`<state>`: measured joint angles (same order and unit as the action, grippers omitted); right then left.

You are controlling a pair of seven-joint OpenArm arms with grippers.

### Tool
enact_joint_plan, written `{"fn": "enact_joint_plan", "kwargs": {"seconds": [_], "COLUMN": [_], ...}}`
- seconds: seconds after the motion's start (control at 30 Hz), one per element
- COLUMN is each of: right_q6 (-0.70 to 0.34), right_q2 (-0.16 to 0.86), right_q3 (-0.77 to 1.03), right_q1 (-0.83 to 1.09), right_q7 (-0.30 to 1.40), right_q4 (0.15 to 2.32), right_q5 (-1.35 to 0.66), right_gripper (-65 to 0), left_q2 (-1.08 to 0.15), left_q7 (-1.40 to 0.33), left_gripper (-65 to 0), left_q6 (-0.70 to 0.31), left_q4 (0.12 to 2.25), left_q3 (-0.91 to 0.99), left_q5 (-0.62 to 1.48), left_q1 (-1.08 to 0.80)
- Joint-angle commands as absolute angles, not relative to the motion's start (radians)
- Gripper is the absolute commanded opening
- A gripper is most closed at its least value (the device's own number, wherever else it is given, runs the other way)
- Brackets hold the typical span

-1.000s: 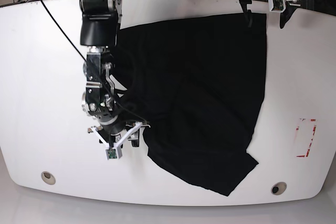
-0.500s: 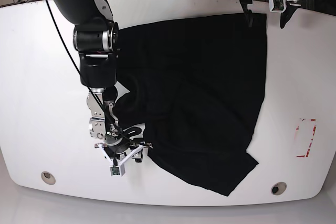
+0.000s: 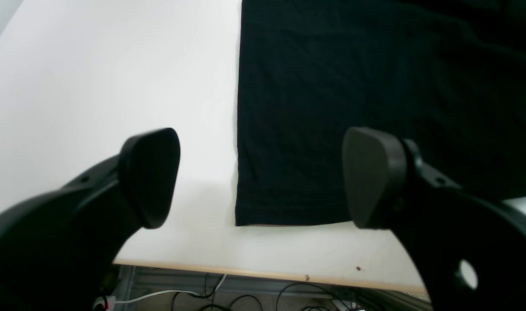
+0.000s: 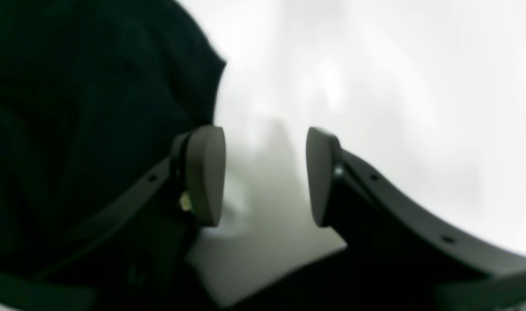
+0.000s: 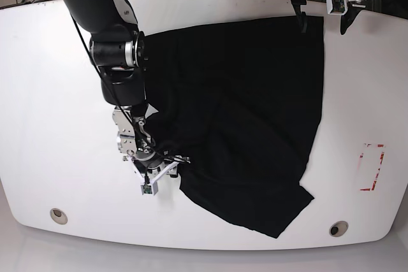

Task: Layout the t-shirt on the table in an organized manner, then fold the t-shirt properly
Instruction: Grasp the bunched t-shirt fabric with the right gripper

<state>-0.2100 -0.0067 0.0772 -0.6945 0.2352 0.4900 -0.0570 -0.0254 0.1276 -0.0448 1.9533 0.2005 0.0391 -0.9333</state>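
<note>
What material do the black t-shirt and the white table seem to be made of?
The t-shirt looks like soft matte knit cloth, probably cotton: it wrinkles, and the left wrist view shows a stitched hem. The table looks like a hard glossy white top, perhaps laminate: its surface shows soft reflections and its edge a tan core.

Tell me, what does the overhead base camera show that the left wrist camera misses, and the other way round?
Only the base view shows the whole t-shirt spread rumpled across the table, the right gripper low at the shirt's edge, the red-and-white mark and two metal grommets.

Only the left wrist view shows, close up, the left gripper with its jaws wide apart and nothing between them, a straight hemmed corner of the shirt below it, and cables under the table's edge.

Both show the black shirt lying on the white table.
</note>
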Motion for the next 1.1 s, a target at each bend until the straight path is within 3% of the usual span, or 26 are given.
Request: {"fn": "enact_joint_plan", "kwargs": {"seconds": [0.0, 0.43, 1.07], "right_q6": [-0.222, -0.22, -0.225], "right_q2": [-0.033, -0.113, -0.12], "right_q3": [0.071, 0.068, 0.068], "right_q1": [-0.716, -0.648, -0.636], "right_q7": [0.217, 0.262, 0.36], "right_q4": [0.521, 0.63, 0.762], "right_q5": [-0.065, -0.058, -0.065], "right_gripper": [-35.2, -35.4, -35.2], "left_q2": [-0.028, -0.03, -0.031], "left_q7": [0.157, 0.157, 0.156], "left_gripper": [-9.0, -9.0, -9.0], "left_q6": [-0.042, -0.042, -0.042], "left_q4": [1.971, 1.971, 1.968], "left_q3": [0.203, 0.2, 0.203], "left_q5": [0.042, 0.042, 0.038], "left_q1": [-0.946, -0.946, -0.918]}}
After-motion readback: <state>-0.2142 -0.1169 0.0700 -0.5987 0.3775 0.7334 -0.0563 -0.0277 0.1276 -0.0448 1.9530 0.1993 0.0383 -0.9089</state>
